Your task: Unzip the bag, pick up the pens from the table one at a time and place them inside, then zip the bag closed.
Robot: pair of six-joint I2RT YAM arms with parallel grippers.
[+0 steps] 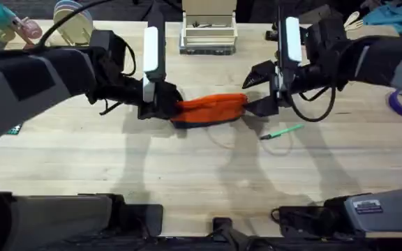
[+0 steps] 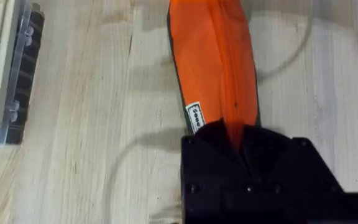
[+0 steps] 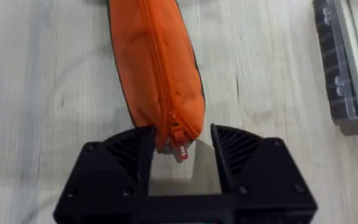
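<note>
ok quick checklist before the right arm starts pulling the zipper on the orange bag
1. Left gripper anchoring the bag: ok, its fingers are shut on the pouch's end in the left wrist view.
2. Right gripper lined up on the zipper end: ok, the bag's tip and zipper pull sit between its fingers.
3. Right fingers closed on the pull: not ok, they stand open with a gap on one side.
4. Zipper state: ok to begin, it looks closed along the whole top.
5. Pen out of the way: ok, the green pen lies on the table apart from the bag, on the near side of the right gripper.
</note>
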